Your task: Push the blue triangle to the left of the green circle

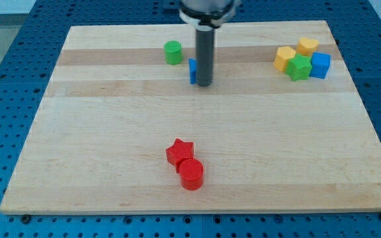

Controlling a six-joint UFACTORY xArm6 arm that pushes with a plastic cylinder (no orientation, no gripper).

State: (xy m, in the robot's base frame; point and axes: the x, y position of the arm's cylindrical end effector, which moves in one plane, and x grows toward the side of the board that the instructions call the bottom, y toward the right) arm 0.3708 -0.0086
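The green circle (pixel 172 51) stands on the wooden board near the view's top, left of centre. The blue triangle (pixel 193 71) lies just to its lower right, mostly hidden behind my rod, so only a thin blue edge shows. My tip (pixel 204 84) rests on the board against the blue triangle's right side, to the right of and below the green circle.
A cluster at the view's top right holds a yellow block (pixel 284 58), another yellow block (pixel 307 46), a green star (pixel 299 67) and a blue block (pixel 320 65). A red star (pixel 179 151) and a red circle (pixel 191 174) touch near the view's bottom centre.
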